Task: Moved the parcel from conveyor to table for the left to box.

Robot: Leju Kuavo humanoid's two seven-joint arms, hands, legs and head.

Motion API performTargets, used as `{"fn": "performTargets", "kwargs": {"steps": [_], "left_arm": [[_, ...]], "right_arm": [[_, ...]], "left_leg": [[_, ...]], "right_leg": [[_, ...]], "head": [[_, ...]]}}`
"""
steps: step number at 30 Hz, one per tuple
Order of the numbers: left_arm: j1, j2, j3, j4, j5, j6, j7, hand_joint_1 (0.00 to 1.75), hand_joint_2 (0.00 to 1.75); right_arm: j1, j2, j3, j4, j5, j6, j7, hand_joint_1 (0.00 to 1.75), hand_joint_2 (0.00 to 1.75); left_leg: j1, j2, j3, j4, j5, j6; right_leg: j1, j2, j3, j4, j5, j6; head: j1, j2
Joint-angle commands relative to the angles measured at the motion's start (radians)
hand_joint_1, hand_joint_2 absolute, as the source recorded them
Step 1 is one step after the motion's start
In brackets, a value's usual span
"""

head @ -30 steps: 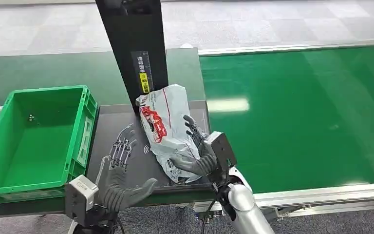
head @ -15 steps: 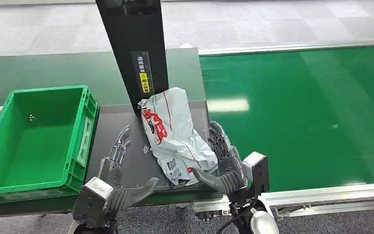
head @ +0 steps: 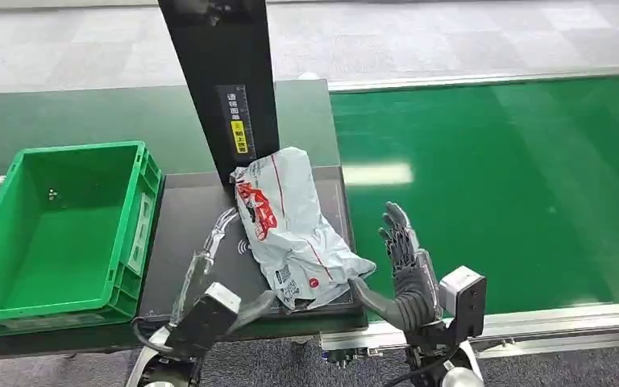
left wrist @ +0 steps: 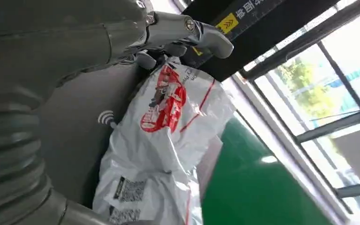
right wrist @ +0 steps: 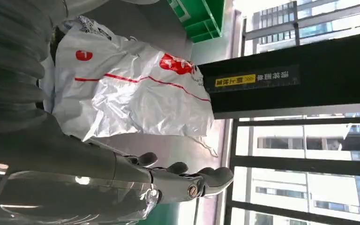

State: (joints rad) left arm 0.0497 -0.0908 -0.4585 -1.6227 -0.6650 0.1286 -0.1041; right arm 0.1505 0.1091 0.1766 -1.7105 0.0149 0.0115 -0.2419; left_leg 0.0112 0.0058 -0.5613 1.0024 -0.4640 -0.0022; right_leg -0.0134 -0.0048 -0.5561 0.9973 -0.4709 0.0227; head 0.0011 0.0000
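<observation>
Green conveyor (head: 492,185) runs past the table's (head: 185,218) right edge. Parcel (head: 290,226) lies on the table, far end against the black post (head: 222,81), near end at the front edge. Right hand (head: 403,266) off it, fingers spread, holding nothing. Left hand (head: 209,266) alongside parcel, fingers extended, empty. Drop looks done; next, left must grip parcel & carry to green box (head: 56,226) at left edge.

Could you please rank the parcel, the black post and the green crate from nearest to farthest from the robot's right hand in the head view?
From the right hand:
1. Parcel, just to the hand's left on the dark table, apart from it.
2. Black post, upright behind the parcel.
3. Green crate, far left, beyond the table.
</observation>
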Motion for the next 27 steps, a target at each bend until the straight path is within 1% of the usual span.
{"fn": "performTargets", "kwargs": {"steps": [1, 2, 3, 4, 5, 6, 7, 9, 13, 15, 17, 18, 21, 27], "left_arm": [[-0.252, -0.020, -0.080, 0.345, -0.156, 0.017, 0.043, 0.00, 1.75], [-0.266, -0.020, -0.083, 0.353, -0.160, 0.014, 0.045, 0.00, 1.75], [-0.284, -0.022, -0.089, 0.363, -0.174, 0.013, 0.048, 0.00, 1.75], [-0.300, -0.023, -0.092, 0.371, -0.176, 0.010, 0.048, 0.00, 1.75], [-0.324, -0.022, -0.101, 0.385, -0.181, 0.005, 0.048, 0.00, 1.75], [-0.346, -0.020, -0.107, 0.398, -0.185, 0.002, 0.050, 0.00, 1.75], [-0.364, -0.020, -0.109, 0.408, -0.185, -0.001, 0.050, 0.00, 1.75], [-0.396, -0.017, -0.121, 0.429, -0.186, -0.008, 0.051, 0.00, 1.75], [-0.396, -0.017, -0.123, 0.430, -0.186, -0.009, 0.053, 0.00, 1.75], [-0.415, -0.011, -0.143, 0.444, -0.189, -0.020, 0.059, 0.00, 1.75], [-0.442, -0.016, -0.167, 0.479, -0.198, -0.037, 0.064, 0.00, 1.75], [-0.464, -0.023, -0.185, 0.514, -0.206, -0.049, 0.066, 0.00, 1.75], [-0.517, -0.050, -0.241, 0.627, -0.232, -0.079, 0.077, 0.00, 1.75], [-0.535, -0.080, -0.327, 0.787, -0.224, -0.094, 0.057, 0.00, 1.75]], "right_arm": [[0.021, 0.015, -0.034, -0.018, 0.000, 0.033, -0.010, 0.00, 1.75], [0.021, 0.016, -0.033, -0.020, -0.004, 0.040, -0.012, 0.00, 1.75], [0.020, 0.020, -0.037, -0.022, -0.006, 0.043, -0.013, 0.00, 1.75], [0.021, 0.022, -0.041, -0.025, -0.006, 0.044, -0.013, 0.00, 1.75], [0.022, 0.023, -0.042, -0.027, -0.008, 0.047, -0.015, 0.00, 1.75], [0.023, 0.019, -0.041, -0.028, -0.009, 0.052, -0.016, 0.00, 1.75], [0.025, 0.017, -0.040, -0.032, -0.008, 0.053, -0.017, 0.00, 1.75], [0.030, 0.008, -0.036, -0.039, -0.009, 0.060, -0.021, 0.00, 1.75], [0.032, 0.007, -0.036, -0.042, -0.009, 0.061, -0.022, 0.00, 1.75], [0.029, 0.003, -0.032, -0.040, -0.016, 0.070, -0.027, 0.00, 1.75], [0.020, 0.004, -0.028, -0.032, -0.021, 0.077, -0.029, 0.00, 1.75], [0.011, 0.004, -0.023, -0.022, -0.021, 0.080, -0.030, 0.00, 1.75], [-0.013, 0.010, -0.015, -0.003, -0.024, 0.084, -0.030, 0.00, 1.75], [-0.047, 0.014, -0.009, 0.034, -0.038, 0.081, -0.029, 0.00, 1.75]], "left_leg": [[-0.001, -0.006, 0.000, -0.002, 0.002, 0.000], [-0.001, -0.009, 0.001, -0.004, 0.004, 0.000], [-0.001, -0.004, 0.001, -0.001, 0.002, 0.001], [0.000, -0.004, 0.001, -0.002, 0.002, 0.001], [-0.001, -0.006, 0.001, -0.002, 0.003, 0.001], [0.000, -0.004, 0.001, -0.001, 0.002, 0.001], [-0.001, -0.006, 0.000, -0.002, 0.003, 0.001], [0.000, -0.005, 0.000, -0.001, 0.002, 0.000], [0.000, -0.004, 0.001, -0.002, 0.002, 0.001], [0.000, -0.003, 0.001, -0.002, 0.002, 0.001], [-0.001, -0.004, 0.003, -0.004, 0.003, 0.001], [0.000, -0.002, 0.000, -0.001, 0.001, 0.001], [0.000, -0.003, 0.001, -0.001, 0.002, 0.001], [-0.001, -0.002, 0.002, -0.002, 0.002, 0.001]], "right_leg": [[-0.001, -0.006, 0.002, -0.001, 0.000, -0.001], [0.000, -0.007, 0.003, -0.004, 0.002, -0.002], [0.000, -0.003, 0.002, -0.001, 0.000, -0.001], [0.000, -0.003, 0.002, -0.001, 0.001, -0.001], [-0.001, -0.005, 0.002, -0.002, 0.001, -0.002], [0.000, -0.003, 0.002, -0.001, 0.001, -0.001], [0.000, -0.005, 0.002, -0.001, 0.001, -0.002], [0.000, -0.004, 0.002, -0.001, 0.001, -0.001], [0.000, -0.003, 0.002, -0.002, 0.001, -0.002], [0.000, -0.002, 0.002, -0.002, 0.001, -0.002], [0.000, -0.003, 0.004, -0.004, 0.002, -0.002], [0.000, -0.002, 0.001, -0.001, 0.001, -0.001], [0.000, -0.002, 0.002, -0.001, 0.001, -0.001], [0.000, -0.001, 0.003, -0.002, 0.002, -0.001]], "head": [[0.000, 0.000], [0.000, 0.000], [0.000, 0.000], [0.000, 0.000], [0.000, 0.000], [0.000, 0.000], [0.000, 0.000], [0.000, 0.000], [0.000, 0.000], [0.000, 0.000], [0.000, 0.000], [0.000, 0.000], [0.000, 0.000], [0.000, 0.000]]}}
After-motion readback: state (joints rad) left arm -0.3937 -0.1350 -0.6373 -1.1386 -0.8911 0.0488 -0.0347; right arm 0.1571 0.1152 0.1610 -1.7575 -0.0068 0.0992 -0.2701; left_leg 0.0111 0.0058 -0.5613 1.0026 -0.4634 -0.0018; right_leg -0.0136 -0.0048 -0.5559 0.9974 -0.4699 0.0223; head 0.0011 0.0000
